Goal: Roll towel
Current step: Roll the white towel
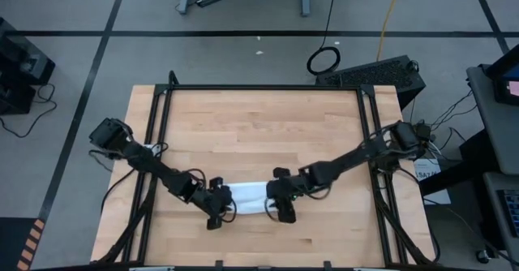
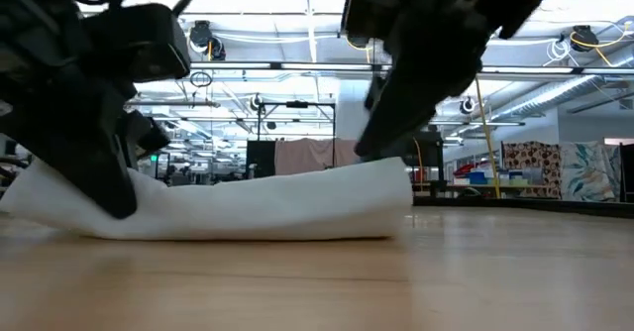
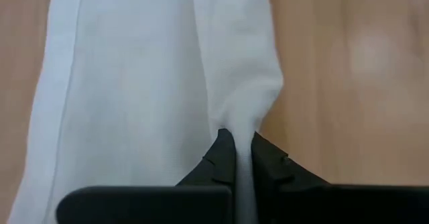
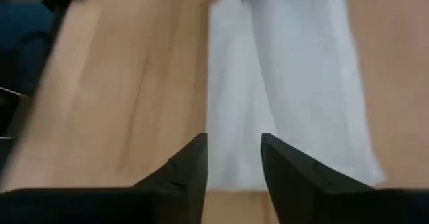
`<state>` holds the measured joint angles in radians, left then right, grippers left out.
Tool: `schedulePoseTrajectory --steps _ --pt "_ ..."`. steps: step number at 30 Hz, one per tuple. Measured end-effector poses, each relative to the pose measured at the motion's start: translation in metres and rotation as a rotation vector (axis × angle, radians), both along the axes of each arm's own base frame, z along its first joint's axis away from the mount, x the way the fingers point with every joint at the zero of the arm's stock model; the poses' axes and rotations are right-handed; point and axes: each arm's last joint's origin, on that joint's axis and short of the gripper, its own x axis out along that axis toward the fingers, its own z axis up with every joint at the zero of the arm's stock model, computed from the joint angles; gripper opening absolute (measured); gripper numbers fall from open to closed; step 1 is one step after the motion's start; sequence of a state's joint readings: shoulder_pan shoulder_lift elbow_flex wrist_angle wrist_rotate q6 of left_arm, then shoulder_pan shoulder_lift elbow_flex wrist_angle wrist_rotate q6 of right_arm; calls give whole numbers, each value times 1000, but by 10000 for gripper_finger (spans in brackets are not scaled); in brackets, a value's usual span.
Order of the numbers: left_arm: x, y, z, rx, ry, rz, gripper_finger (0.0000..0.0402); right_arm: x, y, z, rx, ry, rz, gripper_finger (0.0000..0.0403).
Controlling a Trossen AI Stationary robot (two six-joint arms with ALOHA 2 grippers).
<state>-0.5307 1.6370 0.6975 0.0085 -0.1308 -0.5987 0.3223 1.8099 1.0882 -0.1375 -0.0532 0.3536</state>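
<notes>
Here the towel (image 1: 250, 196) lies as a narrow folded band near the table's (image 1: 259, 125) near edge. The left gripper (image 3: 240, 158) is clenched on a pinch of cloth at its left end (likely to start rolling); the right gripper (image 4: 233, 158) stands parted, ungrasping, over the right end.

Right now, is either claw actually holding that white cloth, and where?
The left gripper pinches a fold at the towel end. The right gripper stands open, holding nothing.
</notes>
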Motion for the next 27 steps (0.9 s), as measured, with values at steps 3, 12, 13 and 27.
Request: schedulePoseTrajectory --steps 3,12,13,27 --pt "1 6 -2 -13 35 47 14 -5 21 2 -207 -111 35 143" --pt "4 9 -1 -94 57 53 14 -7 72 -30 -546 -297 94 200" --pt "4 8 -1 -98 59 50 14 -8 74 -33 -570 -299 94 201" --pt "6 9 0 -115 47 42 13 7 43 -49 -549 -203 23 144"
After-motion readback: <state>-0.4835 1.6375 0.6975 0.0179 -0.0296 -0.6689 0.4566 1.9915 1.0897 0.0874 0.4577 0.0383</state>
